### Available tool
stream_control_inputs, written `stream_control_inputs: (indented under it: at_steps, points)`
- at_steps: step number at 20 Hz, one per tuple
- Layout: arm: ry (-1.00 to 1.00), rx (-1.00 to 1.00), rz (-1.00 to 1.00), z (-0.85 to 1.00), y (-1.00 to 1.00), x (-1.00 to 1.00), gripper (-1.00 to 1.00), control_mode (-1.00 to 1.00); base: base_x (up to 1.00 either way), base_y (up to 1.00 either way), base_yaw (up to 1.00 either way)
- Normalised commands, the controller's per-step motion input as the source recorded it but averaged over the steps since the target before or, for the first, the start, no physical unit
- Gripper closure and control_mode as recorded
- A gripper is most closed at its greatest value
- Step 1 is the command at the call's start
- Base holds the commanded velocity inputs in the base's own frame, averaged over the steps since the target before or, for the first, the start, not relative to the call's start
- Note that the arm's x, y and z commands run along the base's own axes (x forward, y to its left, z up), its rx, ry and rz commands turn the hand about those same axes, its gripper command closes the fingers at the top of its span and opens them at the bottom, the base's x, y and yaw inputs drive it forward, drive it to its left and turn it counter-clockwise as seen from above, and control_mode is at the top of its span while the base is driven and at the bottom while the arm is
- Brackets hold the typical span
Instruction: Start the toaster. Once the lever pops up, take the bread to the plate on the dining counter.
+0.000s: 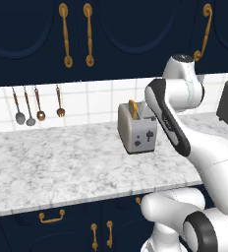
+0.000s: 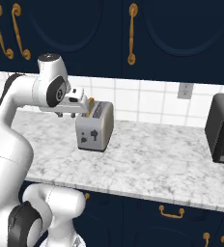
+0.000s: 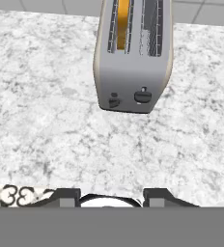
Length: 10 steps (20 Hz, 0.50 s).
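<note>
Marbled worktop (image 1: 62, 167): toaster (image 1: 137, 129) near the tiled backsplash, bread (image 1: 132, 109) standing in one slot. Gripper (image 3: 111, 197) hovering above, holding nothing (jaw gap unclear). Step: starting the toaster; next, descent onto its lever.

I see the toaster (image 1: 137, 129), a small boxy silver-grey two-slot unit, standing upright on the marbled worktop near the tiled back wall, its narrow face with two small dark controls turned toward me. The bread (image 1: 133, 109) stands on edge in one slot, its golden-tan top poking up above the toaster's top. From my hand camera I look down on the toaster (image 3: 133, 53) with the bread (image 3: 123, 24) in its left slot; the other slot is dark.
</note>
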Motion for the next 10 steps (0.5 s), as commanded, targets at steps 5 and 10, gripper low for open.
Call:
stream_control_inputs:
  at_steps: [5, 10]
  points:
    - [-0.11, 0.0, 0.0, -0.08, -0.24, -0.01, -1.0, -1.0, 0.0, 0.0, 0.0]
    - [-0.21, 0.0, 0.0, -0.26, -0.54, 0.0, -1.0, -1.0, 0.0, 0.0, 0.0]
